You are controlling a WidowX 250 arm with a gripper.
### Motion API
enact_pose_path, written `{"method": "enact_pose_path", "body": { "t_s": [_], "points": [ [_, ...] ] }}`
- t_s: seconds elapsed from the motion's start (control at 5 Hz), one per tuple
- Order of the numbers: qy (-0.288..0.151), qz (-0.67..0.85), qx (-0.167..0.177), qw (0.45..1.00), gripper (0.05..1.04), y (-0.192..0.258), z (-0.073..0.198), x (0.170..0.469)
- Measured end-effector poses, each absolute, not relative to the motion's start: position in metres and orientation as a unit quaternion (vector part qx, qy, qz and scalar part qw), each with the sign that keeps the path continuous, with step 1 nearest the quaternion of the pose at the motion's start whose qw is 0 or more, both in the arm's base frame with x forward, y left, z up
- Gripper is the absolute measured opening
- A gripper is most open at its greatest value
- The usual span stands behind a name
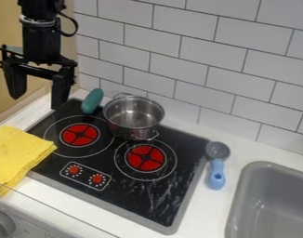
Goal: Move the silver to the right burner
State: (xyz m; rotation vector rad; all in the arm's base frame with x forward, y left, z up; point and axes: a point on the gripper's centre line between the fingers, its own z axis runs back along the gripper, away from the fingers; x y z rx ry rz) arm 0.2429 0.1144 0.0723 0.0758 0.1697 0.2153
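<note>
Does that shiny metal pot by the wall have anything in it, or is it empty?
It looks empty: the silver pot stands upright with no lid, and its bare metal bottom shows.

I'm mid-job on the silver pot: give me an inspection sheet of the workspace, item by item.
Surface: stove top has pale streaks, front right.
Job's things: silver pot upright at the stove's rear, behind the right burner, not centred on it.
Clutter: yellow cloth at left, green object left of the pot, blue-handled scoop at right.
Gripper: open, empty, upper left.
Cables: black loop beside the arm.
Surroundings: tiled wall, grey sink.
</note>
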Motion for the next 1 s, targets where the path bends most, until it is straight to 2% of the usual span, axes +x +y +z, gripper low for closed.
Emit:
{"method": "enact_pose_path", "body": {
  "t_s": [0.2,0.4,0.6,1.0],
  "points": [
    [0.112,0.113,0.027,0.987,0.999,0.107,0.059,0.232],
    [0.095,0.173,0.019,0.98,0.999,0.093,0.058,0.242],
    [0.069,0.202,0.027,0.977,0.999,0.073,0.06,0.267],
    [0.068,0.246,0.04,0.966,0.999,0.062,0.052,0.308]
  ]
}}
